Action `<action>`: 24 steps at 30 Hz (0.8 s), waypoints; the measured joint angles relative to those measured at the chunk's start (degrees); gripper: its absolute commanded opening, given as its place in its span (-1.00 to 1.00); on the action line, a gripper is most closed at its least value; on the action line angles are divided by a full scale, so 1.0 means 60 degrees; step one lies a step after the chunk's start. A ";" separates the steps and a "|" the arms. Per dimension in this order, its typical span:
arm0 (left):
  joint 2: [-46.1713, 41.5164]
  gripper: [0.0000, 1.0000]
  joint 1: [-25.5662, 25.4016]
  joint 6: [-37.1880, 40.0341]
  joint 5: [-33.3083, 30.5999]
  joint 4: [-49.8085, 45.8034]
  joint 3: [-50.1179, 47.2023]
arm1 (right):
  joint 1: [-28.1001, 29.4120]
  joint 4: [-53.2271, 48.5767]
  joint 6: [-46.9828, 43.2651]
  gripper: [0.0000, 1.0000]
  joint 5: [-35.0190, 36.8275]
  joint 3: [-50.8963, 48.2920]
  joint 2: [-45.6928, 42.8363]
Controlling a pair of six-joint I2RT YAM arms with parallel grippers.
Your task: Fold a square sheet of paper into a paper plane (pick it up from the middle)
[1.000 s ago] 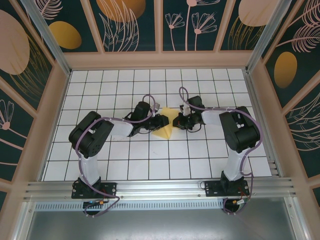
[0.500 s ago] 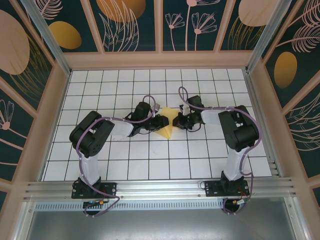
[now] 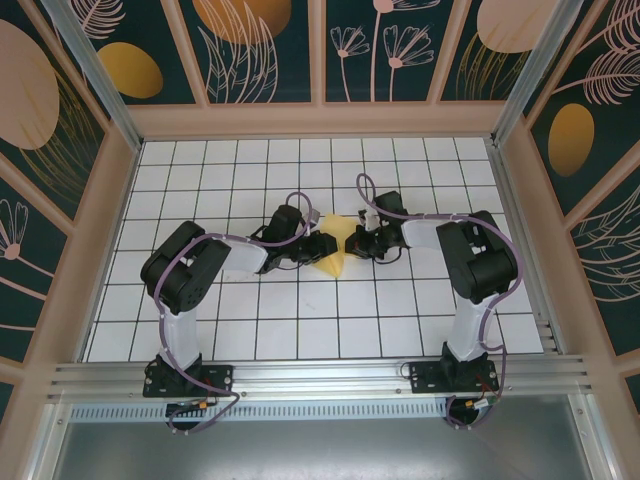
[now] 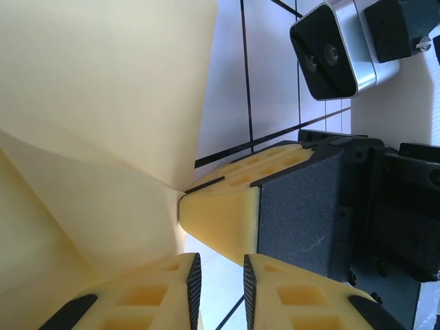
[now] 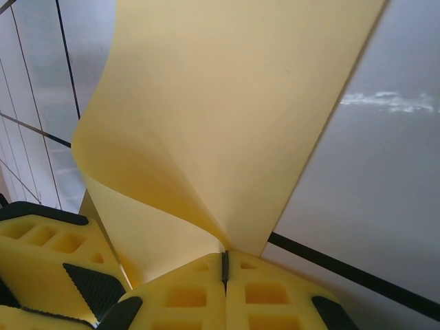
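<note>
Enclosing the whole workspace, dark panelled walls (image 3: 265, 60) painted with orange ovals and pale line-drawn leaves and flowers rise on three sides, set in light wooden framing. Below them lies the table (image 3: 250, 330), a white surface ruled by thin black lines into square tiles, with a ribbed aluminium rail (image 3: 320, 372) running along its near edge. Two black arms are bolted to that rail: the left arm (image 3: 185, 270) and the right arm (image 3: 480, 262) both bend inward, so their wrists meet near the middle of the grid. The left gripper (image 3: 322, 248) and the right gripper (image 3: 360, 243) point at each other, very close together, with the yellow sheet of paper (image 3: 335, 262) between them. From above, the sheet reads as a small, partly folded shape over the central tiles, one corner pointing toward the back wall and another toward the rail. In the right wrist view the right gripper's yellow fingers are pressed tight together and pinch an edge of the sheet, which curls up and away from them in a smooth bend above the white tiles. In the left wrist view the left gripper's two fingers stand slightly apart, released, with a narrow slit of white table showing between them; the sheet rises just beside them, creased. A tip of the right gripper meets the paper there, and the right arm's silver wrist camera (image 4: 337, 51) sits behind it.
</note>
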 measured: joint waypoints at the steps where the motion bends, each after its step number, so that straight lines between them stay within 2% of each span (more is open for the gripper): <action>1: -0.0018 -0.45 -0.0007 0.0000 0.0011 0.0029 -0.0011 | 0.0018 -0.0007 0.0000 -0.91 0.0000 0.0000 -0.0004; 9: -0.0368 -0.46 -0.0153 0.0117 0.0011 0.0022 -0.0102 | 0.0091 -0.0062 0.0000 -0.91 0.0000 0.0000 -0.0007; 24: -0.0157 -0.53 -0.0160 0.0149 -0.0277 -0.0350 -0.0117 | 0.0091 -0.0066 0.0000 -0.91 0.0004 0.0000 -0.0007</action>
